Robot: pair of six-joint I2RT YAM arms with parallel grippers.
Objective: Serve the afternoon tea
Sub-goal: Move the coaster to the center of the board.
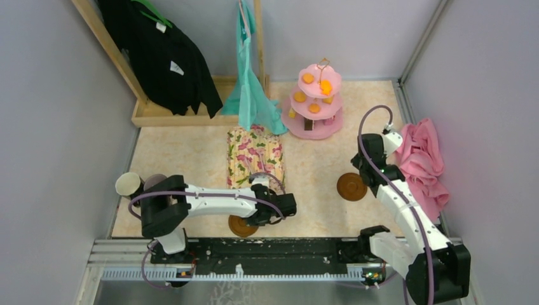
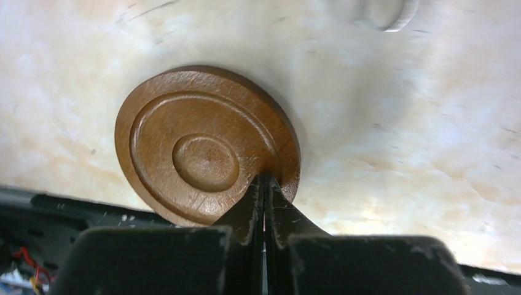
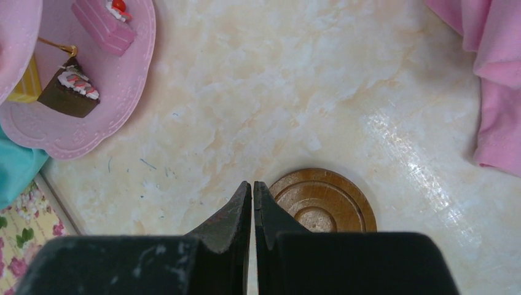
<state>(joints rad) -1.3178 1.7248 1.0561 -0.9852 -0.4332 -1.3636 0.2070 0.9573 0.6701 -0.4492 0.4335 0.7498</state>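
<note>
- we see the left hand low over the tabletop at 6 o'clock. its fingers are pressed together with nothing between them, and the tips sit at the rim of the near saucer. we cannot tell whether they touch the wood.
- the right hand hangs at 4 o'clock, fingers pressed together but for a sliver and gripping nothing. it is just beside the second saucer, which lies flat and bare.
- the pink three-tier stand is at 1 o'clock on the far side, well apart from both saucers. orange snacks fill its upper tiers, and a pink slice and a brown slice sit on the bottom plate.
- the cream mug and the mauve-grey mug wait side by side at 9 o'clock by the left arm's elbow, neither on a saucer.
- a floral cloth lies at the centre and a pink cloth is heaped at 3 o'clock.
- we judge the step in hand to be laying the places, with the left hand apparently nudging its saucer along the near edge rather than lifting it.
- the next move, as we read it, calls for the left hand to spread and reach to 9 o'clock. there it would grip a mug upright and set it squarely on a saucer's centre ring.
</note>
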